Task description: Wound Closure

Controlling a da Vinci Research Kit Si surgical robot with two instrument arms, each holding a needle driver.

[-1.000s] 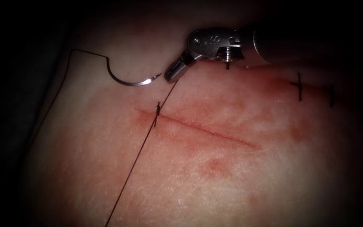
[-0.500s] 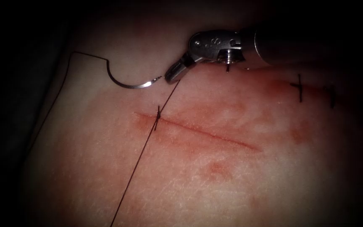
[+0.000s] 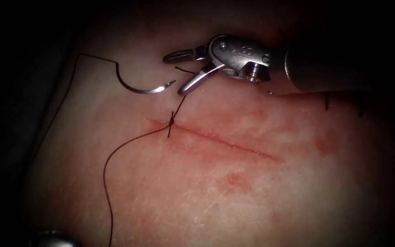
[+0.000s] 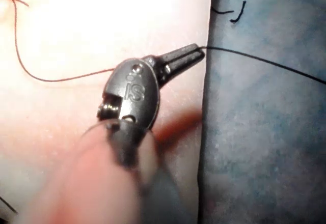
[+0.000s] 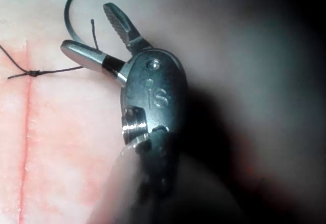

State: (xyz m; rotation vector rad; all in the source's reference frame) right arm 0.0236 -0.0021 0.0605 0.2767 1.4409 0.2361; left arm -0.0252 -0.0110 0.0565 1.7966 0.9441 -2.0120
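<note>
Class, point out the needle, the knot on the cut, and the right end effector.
needle [image 3: 139, 89]: endoscope view, mid-curve.
knot [image 3: 172, 120]: endoscope view, on the cut.
right end effector [image 3: 172, 74]: endoscope view, between its open tips.

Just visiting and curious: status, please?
Right tool open, empty. Left tool shut on thread. Needle free on tissue, left of knot.

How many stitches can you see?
3. One stitch, knotted, at the cut's left end; two stitches at far right, partly behind the right tool, which may hide more. Right tool open, empty; left tool holds thread; needle lies loose on the tissue.
</note>
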